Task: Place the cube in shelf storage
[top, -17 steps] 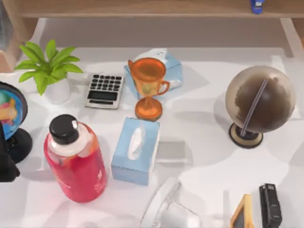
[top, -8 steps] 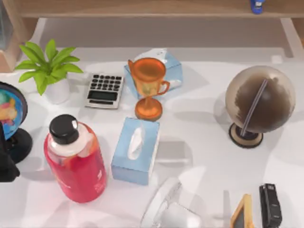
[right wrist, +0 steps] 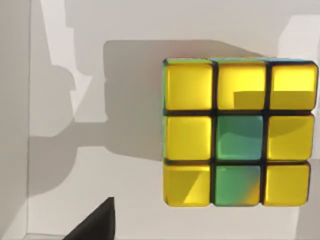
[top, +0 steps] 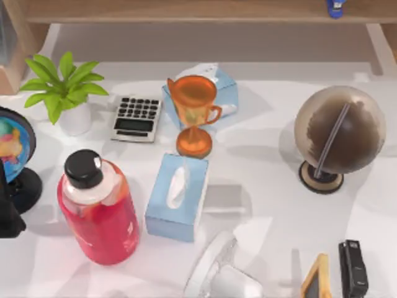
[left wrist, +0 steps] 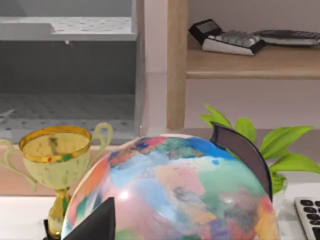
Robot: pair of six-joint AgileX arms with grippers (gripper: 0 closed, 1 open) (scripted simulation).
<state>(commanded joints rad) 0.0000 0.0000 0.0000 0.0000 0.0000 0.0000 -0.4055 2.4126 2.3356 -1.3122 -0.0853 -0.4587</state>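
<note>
Right tool's spread untellable, poised over yellow-and-green gridded puzzle cube (right wrist: 240,132) resting ungrasped on white surface (right wrist: 125,200); grasping, then light wooden shelf (top: 186,11) placement left.

The cube (right wrist: 240,131) lies flat on the white surface (right wrist: 100,200), its top mostly yellow with two green squares. The wooden shelf (top: 186,10) runs along the back.

Bright, even light, soft blur throughout. Soft grey shadows on white desk top (top: 273,167). Soft light grey shadow beside yellow-and-green puzzle cube (right wrist: 239,132); small highlight on multicoloured globe (left wrist: 170,195).
</note>
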